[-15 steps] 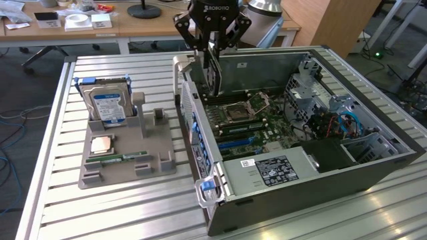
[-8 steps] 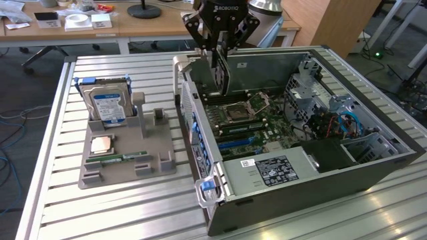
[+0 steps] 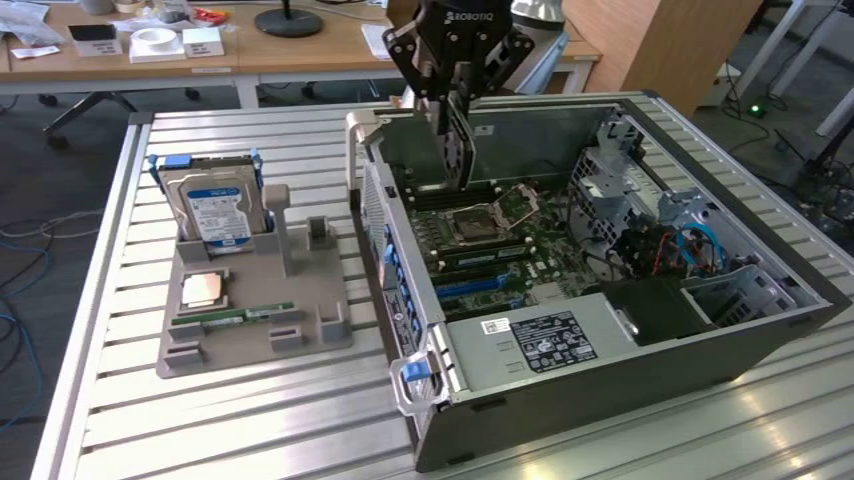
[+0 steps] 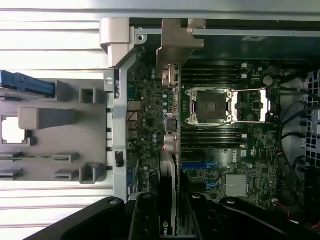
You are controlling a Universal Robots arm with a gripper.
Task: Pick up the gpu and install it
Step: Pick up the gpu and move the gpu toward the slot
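My gripper [image 3: 455,98] is shut on the gpu [image 3: 457,145], which hangs edge-down, held by its top edge. The card hovers over the far part of the open computer case [image 3: 747,335], above the motherboard [image 3: 501,250] and close to the case's rear wall. In the wrist view the gpu [image 4: 168,150] shows edge-on as a thin strip with its silver bracket [image 4: 175,42] at the far end. It lies beside the CPU socket [image 4: 210,106], and the gripper [image 4: 167,220] fingers clamp it on both sides.
A grey parts holder [image 3: 254,330] stands on the slatted table at the exterior view's left of the case. It carries a blue-labelled hard drive [image 3: 218,210], a CPU [image 3: 203,290] and a RAM stick [image 3: 234,316]. Cables and a drive cage [image 3: 667,240] fill the case's right side.
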